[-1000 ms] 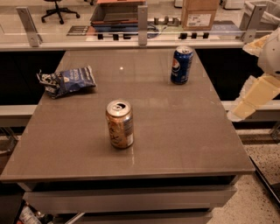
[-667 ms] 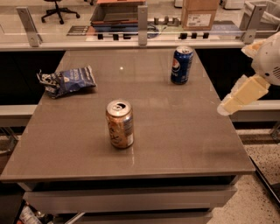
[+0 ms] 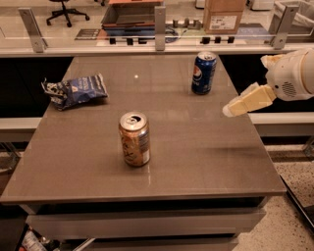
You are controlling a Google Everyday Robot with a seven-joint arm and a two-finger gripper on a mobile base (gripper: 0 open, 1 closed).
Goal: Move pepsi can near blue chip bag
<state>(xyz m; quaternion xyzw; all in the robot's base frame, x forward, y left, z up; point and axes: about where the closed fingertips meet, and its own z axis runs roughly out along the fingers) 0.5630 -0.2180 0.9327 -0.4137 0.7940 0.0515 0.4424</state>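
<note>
Camera view, sole entry. Tabletop (image 3: 196, 162): grey-brown, rectangular, bearing three items. Item one, pepsi can (image 3: 203, 72): dark blue, silver top, upright, standing at the far right of the tabletop close to its far edge, touched by nothing. Item two, blue chip bag (image 3: 76, 90): crumpled foil, lying flat at the far left, close to the left edge, well apart from the pepsi can with open tabletop between them. Item three, gold-orange can (image 3: 134, 139): upright, opened top, near the middle and toward the front, not part of the task. End effector (image 3: 239, 104): cream-coloured, on a white arm entering from the right, hanging above the right edge of the tabletop, nearer the camera than the pepsi can, pointed leftward and apart from it; it is spread wide open, and nothing is seen in it. Background: a cardboard box (image 3: 223, 15) and an office chair (image 3: 64, 7) beyond the far rail. Progress, as judged: the pepsi can is not yet grasped, lifted or displaced toward the bag. What remains is closing the approach, the grasp, the carry leftward across the tabletop clear of the gold-orange can, and the placement beside the blue chip bag.
</note>
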